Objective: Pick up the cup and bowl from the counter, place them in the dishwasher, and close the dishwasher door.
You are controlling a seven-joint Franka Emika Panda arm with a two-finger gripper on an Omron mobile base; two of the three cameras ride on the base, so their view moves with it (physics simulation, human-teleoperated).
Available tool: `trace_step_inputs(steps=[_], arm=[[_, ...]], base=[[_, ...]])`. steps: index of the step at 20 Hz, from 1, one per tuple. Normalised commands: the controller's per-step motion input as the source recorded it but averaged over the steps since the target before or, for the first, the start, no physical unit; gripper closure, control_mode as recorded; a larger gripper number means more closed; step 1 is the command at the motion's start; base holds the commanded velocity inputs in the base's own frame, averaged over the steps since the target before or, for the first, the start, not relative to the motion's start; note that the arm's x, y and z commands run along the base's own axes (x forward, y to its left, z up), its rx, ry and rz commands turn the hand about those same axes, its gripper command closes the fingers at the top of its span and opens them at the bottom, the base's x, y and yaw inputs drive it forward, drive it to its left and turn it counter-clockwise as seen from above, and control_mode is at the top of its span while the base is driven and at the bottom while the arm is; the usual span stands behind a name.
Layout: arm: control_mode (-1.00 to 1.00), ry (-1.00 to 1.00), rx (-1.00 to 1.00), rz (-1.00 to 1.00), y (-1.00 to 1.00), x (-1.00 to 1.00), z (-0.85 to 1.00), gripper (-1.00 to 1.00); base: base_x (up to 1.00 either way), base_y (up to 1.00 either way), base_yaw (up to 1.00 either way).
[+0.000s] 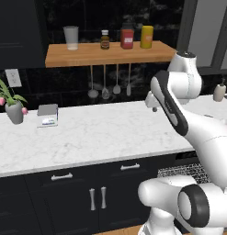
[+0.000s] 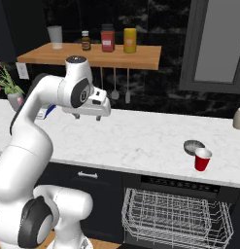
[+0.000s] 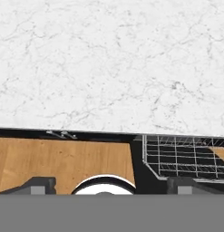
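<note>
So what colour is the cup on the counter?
Red; the cup shows best in the right base view, on the counter.

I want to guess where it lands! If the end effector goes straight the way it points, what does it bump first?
Probably the bare white counter. The open end effector points down at it, with nothing between, though the height is hard to judge.

You see a dark wall (image 2: 155, 82), wooden shelf (image 2: 92, 56) at 11 o'clock, grey window (image 2: 216, 44) at 2 o'clock, wooden floor (image 3: 63, 165).
</note>
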Motion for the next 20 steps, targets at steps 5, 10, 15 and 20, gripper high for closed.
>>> trace_step_inputs(steps=[5,10,15,20], arm=[[-1.0,0.03,-0.05,0.0,-0.66,0.05,-0.26,-1.0],[-1.0,0.0,-0.01,-0.02,-0.55,0.0,-0.26,-1.0],[-1.0,0.0,-0.01,-0.01,-0.33,0.0,-0.15,-1.0],[-1.0,0.01,0.02,-0.02,-0.18,0.01,0.0,-1.0]], base=[[0.0,0.0,0.0],[0.0,0.0,0.0],[0.0,0.0,0.0],[0.0,0.0,0.0]])
